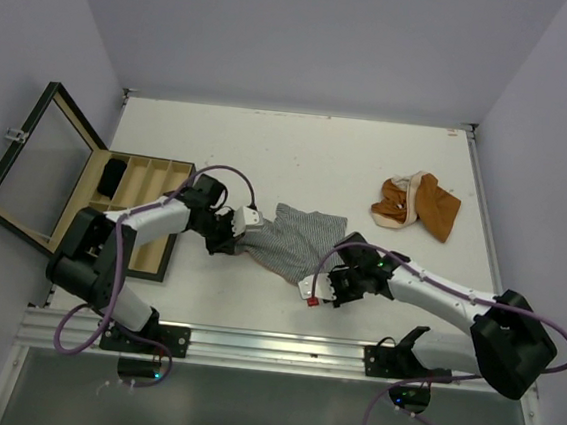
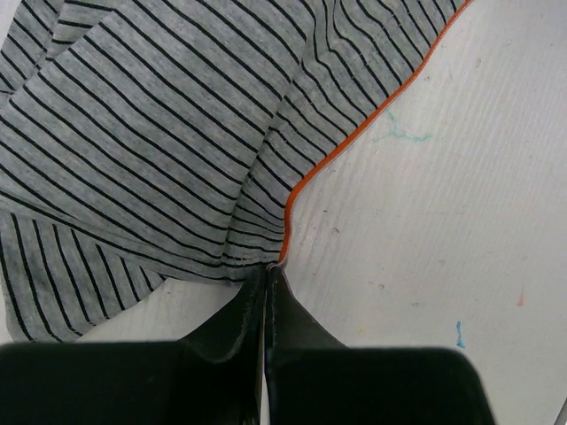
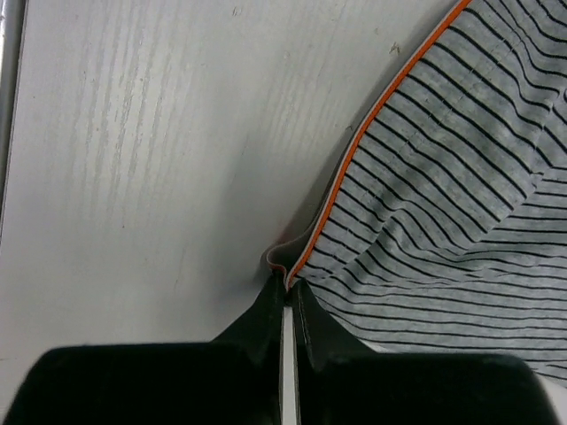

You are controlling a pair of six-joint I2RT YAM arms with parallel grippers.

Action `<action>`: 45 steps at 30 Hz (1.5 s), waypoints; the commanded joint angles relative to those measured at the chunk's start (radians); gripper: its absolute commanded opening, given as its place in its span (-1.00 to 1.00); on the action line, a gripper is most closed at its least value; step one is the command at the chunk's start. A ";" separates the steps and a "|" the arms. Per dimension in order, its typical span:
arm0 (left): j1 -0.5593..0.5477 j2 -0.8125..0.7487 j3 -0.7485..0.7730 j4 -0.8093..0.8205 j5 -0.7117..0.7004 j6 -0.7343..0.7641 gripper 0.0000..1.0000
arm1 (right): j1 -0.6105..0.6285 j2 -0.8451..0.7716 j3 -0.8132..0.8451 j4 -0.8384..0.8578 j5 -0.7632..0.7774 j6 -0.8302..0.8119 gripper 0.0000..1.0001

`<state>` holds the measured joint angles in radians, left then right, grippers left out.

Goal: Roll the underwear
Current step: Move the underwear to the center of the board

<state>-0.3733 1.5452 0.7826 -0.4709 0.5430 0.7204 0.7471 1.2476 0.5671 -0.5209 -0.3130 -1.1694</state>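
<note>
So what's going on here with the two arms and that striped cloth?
Both arms are on the grey striped underwear, spread on the table. The left gripper is shut on its orange-trimmed edge at one end, the right gripper on the edge at the other. It isn't rolled yet. An orange-brown garment lies crumpled at the far right; the open wooden box at the left holds a black item.

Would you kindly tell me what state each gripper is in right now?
Left gripper: jaws shut on the grey striped underwear.
Right gripper: jaws shut on the same underwear's orange-trimmed edge.
</note>
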 commanded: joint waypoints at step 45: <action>0.023 0.102 0.550 0.054 -0.224 -0.321 -0.82 | -0.433 0.423 0.868 -0.255 -0.009 0.443 -0.60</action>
<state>-0.3637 1.5608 1.2335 -0.4999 0.4301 0.4625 0.3546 1.4868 1.2701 -0.8322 -0.3870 -0.8265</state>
